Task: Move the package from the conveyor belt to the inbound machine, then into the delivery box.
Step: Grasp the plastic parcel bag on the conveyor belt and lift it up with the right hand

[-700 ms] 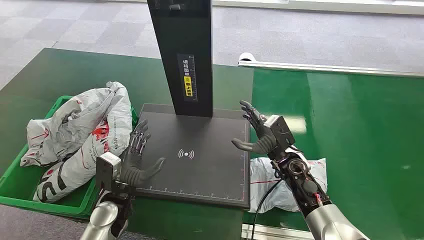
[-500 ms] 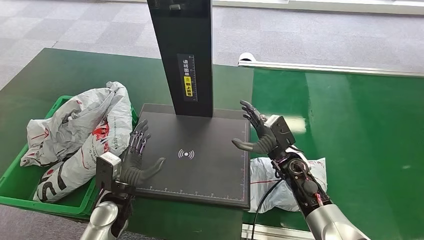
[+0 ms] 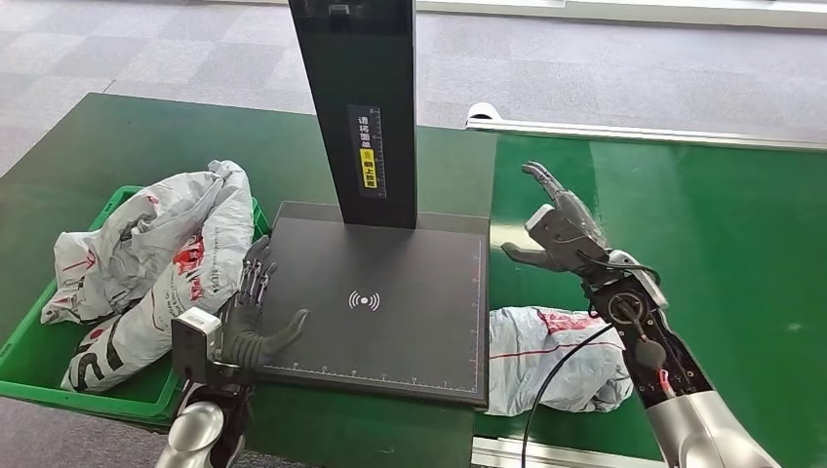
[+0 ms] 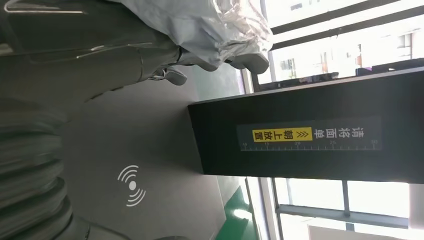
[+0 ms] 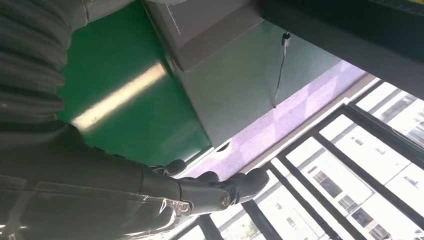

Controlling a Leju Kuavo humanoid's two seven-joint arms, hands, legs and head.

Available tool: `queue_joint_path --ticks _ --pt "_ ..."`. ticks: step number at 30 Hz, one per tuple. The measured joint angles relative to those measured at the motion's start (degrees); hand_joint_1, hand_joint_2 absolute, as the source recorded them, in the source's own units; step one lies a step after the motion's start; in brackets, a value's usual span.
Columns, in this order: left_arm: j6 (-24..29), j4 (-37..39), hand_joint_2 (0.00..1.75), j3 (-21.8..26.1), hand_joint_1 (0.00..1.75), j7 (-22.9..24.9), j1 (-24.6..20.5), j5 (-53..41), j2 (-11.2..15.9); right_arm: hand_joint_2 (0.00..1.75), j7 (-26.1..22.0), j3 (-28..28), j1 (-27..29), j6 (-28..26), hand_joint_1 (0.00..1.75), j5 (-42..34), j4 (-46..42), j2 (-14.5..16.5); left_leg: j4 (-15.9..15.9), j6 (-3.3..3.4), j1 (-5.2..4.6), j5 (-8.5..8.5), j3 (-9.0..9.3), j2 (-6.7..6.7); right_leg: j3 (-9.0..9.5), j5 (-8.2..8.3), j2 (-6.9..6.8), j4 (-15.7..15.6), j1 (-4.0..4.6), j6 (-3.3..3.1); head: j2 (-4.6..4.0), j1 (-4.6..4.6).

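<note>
Package (image 3: 546, 356) on green conveyor belt (image 3: 722, 253) below raised right hand (image 3: 558, 232), fingers spread, left hand (image 3: 251, 317) fingers spread beside inbound machine (image 3: 380, 302).

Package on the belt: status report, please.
Both hands open: left hand, right hand. Package lies on belt, ungrasped, under right forearm. Scanner plate bare.
</note>
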Motion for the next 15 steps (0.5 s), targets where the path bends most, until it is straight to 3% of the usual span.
queue_joint_path --ticks 6,15 --pt "0.2 -0.6 1.75 1.2 0.00 -0.3 1.1 0.4 -0.5 1.75 0.0 -4.1 5.6 1.4 0.00 -1.2 -7.0 -2.2 0.0 0.01 0.00 -0.01 -0.06 0.06 -0.02 -0.01 0.02 0.0 0.00 0.01 0.00 0.00" --pt "0.2 -0.9 1.75 1.7 0.00 -0.5 1.4 0.6 -1.0 1.75 0.7 -5.8 7.2 1.7 0.00 -0.7 -9.9 -2.8 0.0 0.01 0.00 0.01 -0.01 0.04 0.00 0.00 0.01 0.0 0.00 0.01 0.01 -0.01"
